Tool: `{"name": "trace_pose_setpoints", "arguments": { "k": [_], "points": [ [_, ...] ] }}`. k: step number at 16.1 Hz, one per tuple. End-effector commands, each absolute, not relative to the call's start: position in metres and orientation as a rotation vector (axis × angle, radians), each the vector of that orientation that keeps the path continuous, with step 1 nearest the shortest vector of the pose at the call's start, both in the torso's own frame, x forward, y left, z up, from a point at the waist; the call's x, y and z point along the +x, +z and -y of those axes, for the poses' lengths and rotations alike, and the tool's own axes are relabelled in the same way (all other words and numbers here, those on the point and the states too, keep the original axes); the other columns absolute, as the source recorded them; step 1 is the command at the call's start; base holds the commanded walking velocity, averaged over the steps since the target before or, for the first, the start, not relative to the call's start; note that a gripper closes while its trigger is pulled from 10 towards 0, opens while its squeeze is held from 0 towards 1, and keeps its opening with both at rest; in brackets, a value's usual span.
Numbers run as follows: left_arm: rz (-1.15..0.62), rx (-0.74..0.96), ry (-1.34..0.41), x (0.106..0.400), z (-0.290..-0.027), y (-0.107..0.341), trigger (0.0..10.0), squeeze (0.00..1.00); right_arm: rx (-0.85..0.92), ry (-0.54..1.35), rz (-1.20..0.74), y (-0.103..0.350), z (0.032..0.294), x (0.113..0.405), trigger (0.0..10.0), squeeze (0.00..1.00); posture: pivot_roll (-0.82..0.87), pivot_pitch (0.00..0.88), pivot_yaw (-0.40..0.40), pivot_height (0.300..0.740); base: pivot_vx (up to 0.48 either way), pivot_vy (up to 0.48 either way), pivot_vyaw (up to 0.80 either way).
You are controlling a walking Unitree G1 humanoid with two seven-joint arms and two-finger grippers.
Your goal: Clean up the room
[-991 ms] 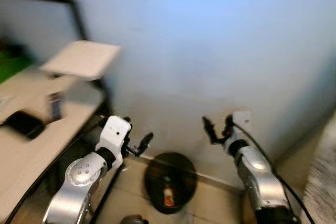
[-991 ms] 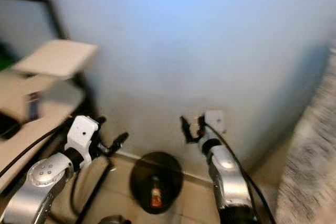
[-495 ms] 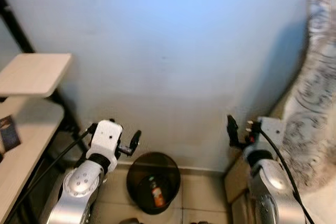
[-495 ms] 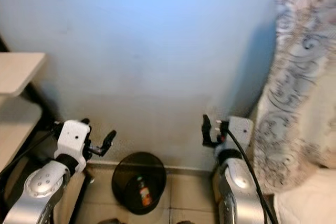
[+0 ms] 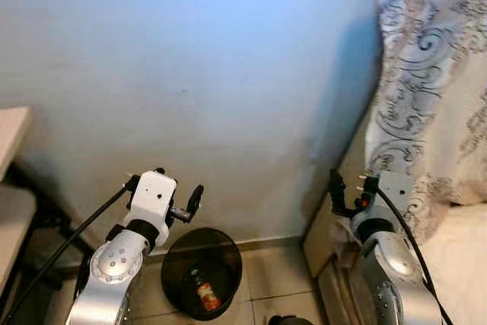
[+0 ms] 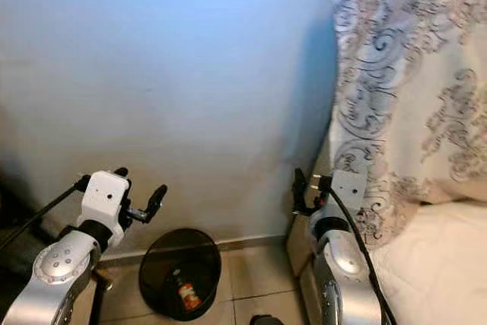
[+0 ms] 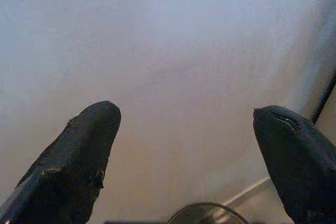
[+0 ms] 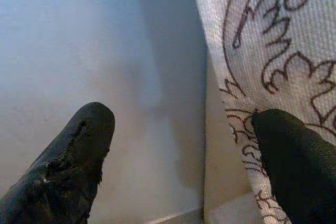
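Pale blue wall (image 5: pixel 205 74) ahead; desk almost gone, patterned bedding (image 5: pixel 426 74) now larger.

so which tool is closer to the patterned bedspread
The right tool: it is raised beside the patterned bedspread, with the cloth next to one finger in its wrist view. The left tool is over the black bin, facing the blue wall.

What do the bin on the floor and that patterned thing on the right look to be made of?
The bin looks like dark, slightly see-through plastic: its smooth round rim has a dull sheen, and a bottle inside shows through. It could be tinted rather than solid black. The patterned cover looks like woven fabric, matte cream with dark swirls; the right wrist view shows a ribbed weave.
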State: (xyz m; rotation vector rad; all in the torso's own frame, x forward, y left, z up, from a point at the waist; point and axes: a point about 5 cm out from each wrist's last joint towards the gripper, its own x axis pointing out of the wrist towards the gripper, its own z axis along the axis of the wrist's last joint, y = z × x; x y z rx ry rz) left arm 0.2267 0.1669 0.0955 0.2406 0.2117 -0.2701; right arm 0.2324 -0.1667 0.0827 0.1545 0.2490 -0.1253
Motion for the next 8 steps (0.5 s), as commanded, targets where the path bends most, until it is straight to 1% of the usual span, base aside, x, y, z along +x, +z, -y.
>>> {"name": "trace_pose_setpoints", "arguments": {
  "k": [1, 3, 8],
  "points": [
    [-0.210, 0.236, -0.251, 0.2279, -0.1717, 0.0980, 10.0, 0.00, 0.160, -0.123, -0.249, 0.0850, 0.1664, 0.2334, 10.0, 1.00, 0.16, 0.000, 0.044, 0.740, 0.000, 0.000, -0.75],
    [-0.212, 0.234, -0.254, 0.2287, -0.1712, 0.0981, 10.0, 0.00, 0.145, -0.129, -0.261, 0.0838, 0.1694, 0.2345, 10.0, 1.00, 0.16, 0.000, 0.046, 0.740, 0.000, 0.000, -0.75],
    [-0.192, 0.221, -0.227, 0.2319, -0.1725, 0.1012, 10.0, 0.00, 0.138, -0.117, -0.273, 0.0843, 0.1668, 0.2371, 10.0, 1.00, 0.17, 0.000, 0.030, 0.740, 0.000, 0.000, -0.75]
  ]
}}
